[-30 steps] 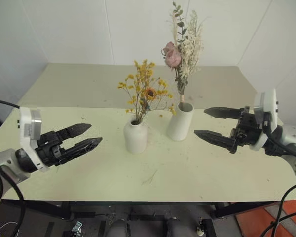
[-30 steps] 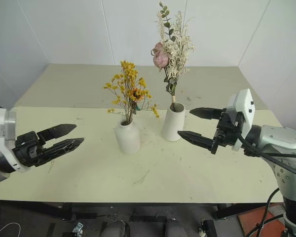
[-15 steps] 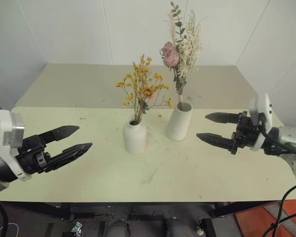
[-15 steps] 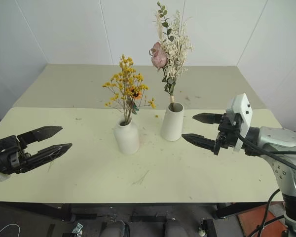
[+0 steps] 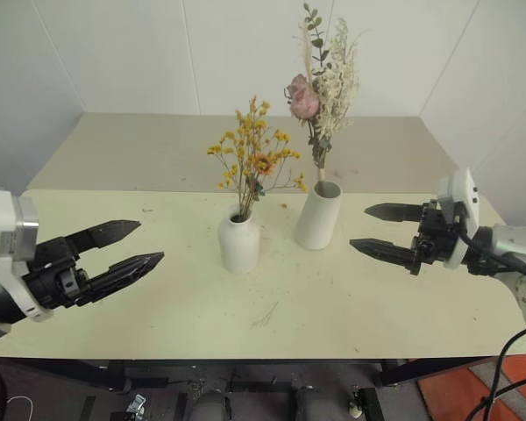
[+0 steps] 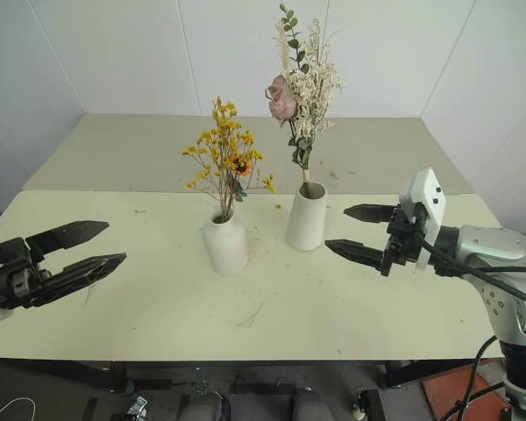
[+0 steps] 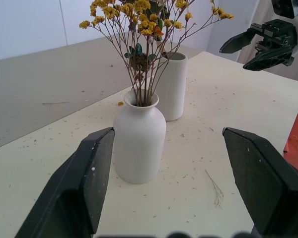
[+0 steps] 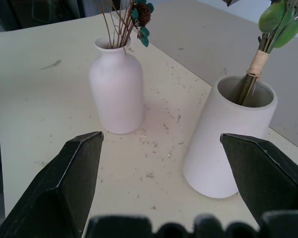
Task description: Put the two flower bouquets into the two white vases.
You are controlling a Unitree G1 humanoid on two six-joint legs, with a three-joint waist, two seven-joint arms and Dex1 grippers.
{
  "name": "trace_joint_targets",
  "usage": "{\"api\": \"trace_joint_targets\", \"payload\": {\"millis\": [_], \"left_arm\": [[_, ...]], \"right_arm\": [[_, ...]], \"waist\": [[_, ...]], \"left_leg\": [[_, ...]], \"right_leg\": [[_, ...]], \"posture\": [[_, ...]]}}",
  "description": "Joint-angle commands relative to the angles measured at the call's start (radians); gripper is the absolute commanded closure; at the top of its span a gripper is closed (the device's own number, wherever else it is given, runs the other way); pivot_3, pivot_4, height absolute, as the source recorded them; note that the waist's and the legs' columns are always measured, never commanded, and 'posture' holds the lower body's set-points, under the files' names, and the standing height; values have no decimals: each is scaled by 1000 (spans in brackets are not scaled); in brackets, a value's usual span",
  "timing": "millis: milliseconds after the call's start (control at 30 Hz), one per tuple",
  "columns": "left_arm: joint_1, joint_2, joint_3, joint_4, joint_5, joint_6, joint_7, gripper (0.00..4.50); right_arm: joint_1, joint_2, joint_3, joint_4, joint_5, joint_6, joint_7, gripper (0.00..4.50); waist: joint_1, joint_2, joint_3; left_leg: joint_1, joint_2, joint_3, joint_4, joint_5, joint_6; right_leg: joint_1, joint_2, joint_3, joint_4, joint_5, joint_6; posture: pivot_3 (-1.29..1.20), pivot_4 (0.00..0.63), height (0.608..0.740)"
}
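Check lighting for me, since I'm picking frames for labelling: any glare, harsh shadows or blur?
Left eye view: even, soft light, no glare on the table, faint shadows. Left wrist view: short vase sharp, close fingers softer. Right wrist view: tall vase clear.

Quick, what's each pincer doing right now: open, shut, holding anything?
Left pincer: open, holding nothing.
Right pincer: open, holding nothing.
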Motion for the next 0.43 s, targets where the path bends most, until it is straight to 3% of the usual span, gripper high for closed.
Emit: {"api": "trace_joint_targets", "payload": {"millis": [33, 433], "left_arm": [[-15, 20, 23, 6, -19, -26, -3, 727], [-59, 32, -21, 26, -10, -33, 5, 727]], "right_arm": [[-8, -12, -51, -14, 2, -18, -7, 0], [8, 0, -77, -26, -5, -27, -21, 0]], "waist": [[0, 0, 0], [0, 0, 0]], "left_leg": [[0, 0, 0, 0, 0, 0], [0, 0, 0, 0, 0, 0]], "right_leg": [[0, 0, 0, 0, 0, 0], [0, 0, 0, 0, 0, 0]], "posture": [[0, 150, 740], [0, 150, 740]]}}
